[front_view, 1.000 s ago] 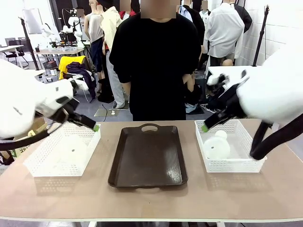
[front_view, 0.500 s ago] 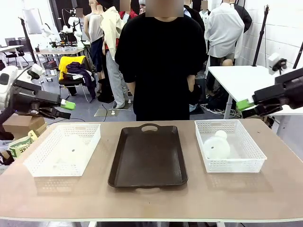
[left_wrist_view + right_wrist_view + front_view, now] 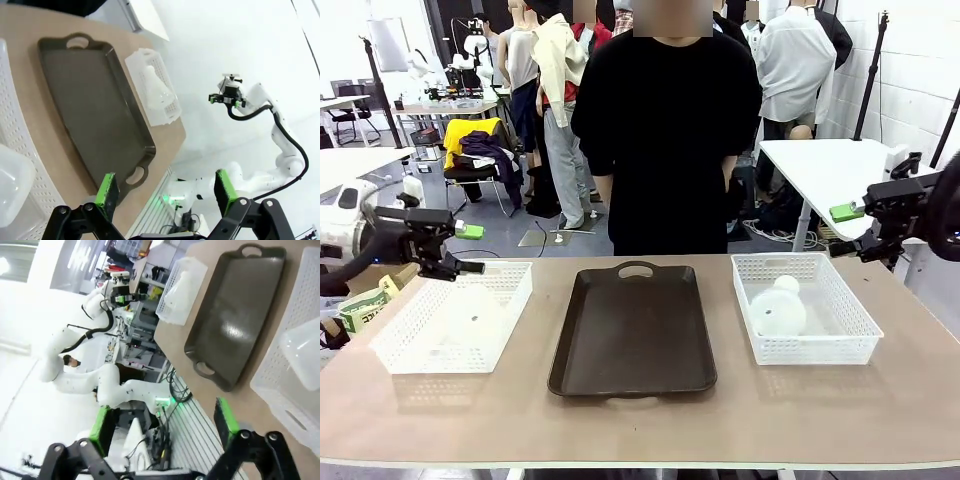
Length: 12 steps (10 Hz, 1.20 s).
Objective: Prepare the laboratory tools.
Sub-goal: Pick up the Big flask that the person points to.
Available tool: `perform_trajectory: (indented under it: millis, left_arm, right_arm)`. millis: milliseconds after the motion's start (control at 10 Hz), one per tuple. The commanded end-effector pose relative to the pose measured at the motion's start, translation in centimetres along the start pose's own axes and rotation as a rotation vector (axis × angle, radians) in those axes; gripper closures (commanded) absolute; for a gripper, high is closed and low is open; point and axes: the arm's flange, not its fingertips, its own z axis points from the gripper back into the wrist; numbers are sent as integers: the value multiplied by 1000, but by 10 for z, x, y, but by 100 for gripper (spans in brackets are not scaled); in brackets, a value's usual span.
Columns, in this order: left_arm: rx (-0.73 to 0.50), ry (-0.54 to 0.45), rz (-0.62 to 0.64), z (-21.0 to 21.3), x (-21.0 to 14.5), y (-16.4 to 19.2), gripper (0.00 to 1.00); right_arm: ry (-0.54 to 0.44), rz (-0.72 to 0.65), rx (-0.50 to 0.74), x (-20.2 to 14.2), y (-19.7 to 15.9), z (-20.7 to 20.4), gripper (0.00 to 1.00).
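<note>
**A:** Green pads on the left gripper (image 3: 475, 250) stand wide apart with nothing between them. The right gripper (image 3: 840, 232) is spread the same way, also empty.

**B:** Where are they? A second ago both hung low over the baskets.

**A:** Both have pulled back since. The left one now hovers above the left part of the desk (image 3: 640, 430), fingers pointing inward. The right one sits above the right part, mirroring it. Both are still high over the baskets' area.

**B:** Did either carry a flask off?

**A:** No. The left flask (image 3: 472, 318) seems to lie on its side in the left mesh basket (image 3: 430, 360) by the left edge, round base toward the near edge. The right flask (image 3: 777, 308) lies in the right mesh basket (image 3: 820, 350) by the right edge, neck toward the far edge. Neither has shifted in that second.

**B:** And the tray?

**A:** The dark brown tray (image 3: 632, 330) lies bare in the middle of the desk, between the baskets. The person (image 3: 665, 130) stands behind the far edge, hands off the desk.

**B:** So what does that mean for the job?

**A:** I'd judge nothing is prepared yet. The retreat looks like a reset, not progress. Each gripper would have to come back down over its own basket. A smooth flask on its side may roll or slip, so the neck seems the safer hold.
</note>
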Motion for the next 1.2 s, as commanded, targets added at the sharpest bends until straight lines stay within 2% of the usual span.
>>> perform_trajectory:
  millis: [0, 100, 700, 1100]
  left_arm:
    - [-27, -6, 12, 6, 8, 0, 0]
    - [-39, -9, 9, 7, 8, 1, 0]
    - [-114, -9, 26, 3, 7, 2, 0]
    - [-133, -22, 49, 2, 6, 2, 0]
  right_arm:
    - [37, 11, 16, 10, -1, -3, 0]
    - [50, 32, 60, 12, -4, -6, 0]
    - [68, 17, 82, 6, -6, -8, 0]
    - [21, -50, 106, 4, -22, -2, 0]
